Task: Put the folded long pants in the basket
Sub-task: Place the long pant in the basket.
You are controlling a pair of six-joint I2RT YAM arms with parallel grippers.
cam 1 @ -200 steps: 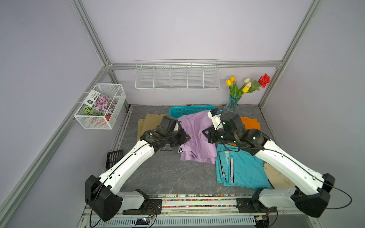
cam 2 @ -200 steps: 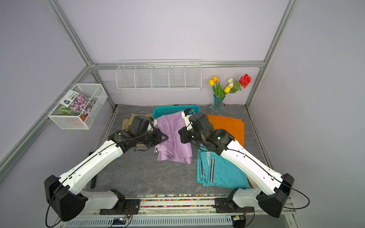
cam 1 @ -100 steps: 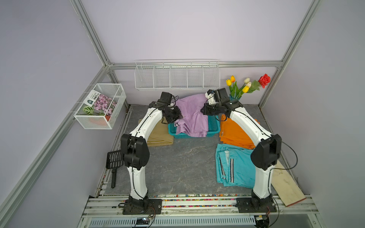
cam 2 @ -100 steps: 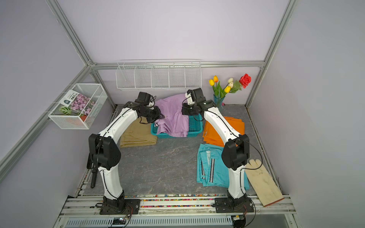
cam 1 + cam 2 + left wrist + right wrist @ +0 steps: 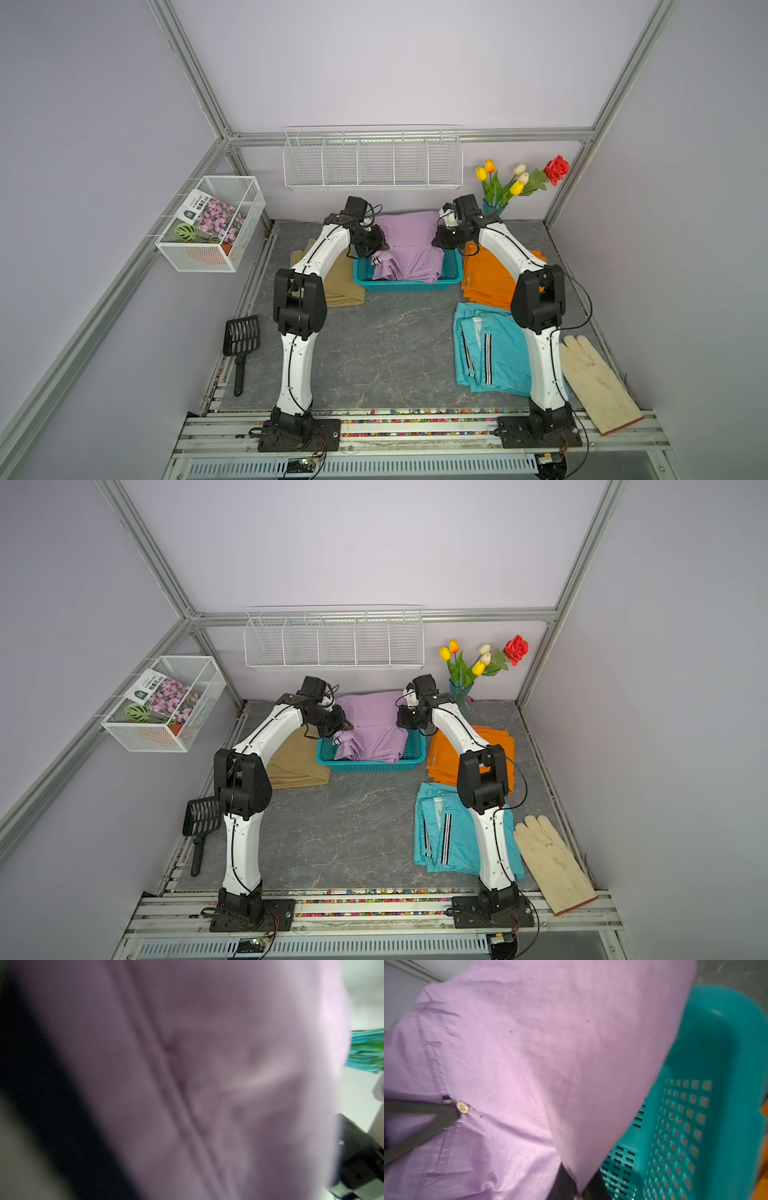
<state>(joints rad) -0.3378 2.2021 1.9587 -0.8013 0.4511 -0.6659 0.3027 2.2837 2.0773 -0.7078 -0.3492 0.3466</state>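
The lilac pants [image 5: 409, 249] [image 5: 374, 729] hang draped over the turquoise lattice basket [image 5: 407, 286] [image 5: 370, 766]. In both top views their near part is sunk inside it and their far part is raised above the far rim.

The left gripper [image 5: 379, 250] sits over the basket's edge on the left arm's side, with its jaws narrow and pinching bunched lilac cloth. The left wrist view is filled with blurred lilac fabric. The right gripper [image 5: 439, 241] sits over the opposite edge of the basket with its jaws closed on the lilac pants. In the right wrist view its dark fingertips [image 5: 564, 1184] clamp a fold right beside the basket's perforated wall [image 5: 685, 1126].

3 more folded pairs lie flat outside the basket:
- The khaki pants [image 5: 343, 286] are just beside it on the left arm's side.
- The orange pants [image 5: 484, 276] are just beside it on the right arm's side.
- The teal striped pants [image 5: 494, 353] are farther from the basket, toward the right arm's base.

A cream work glove [image 5: 598, 386] lies farther out.
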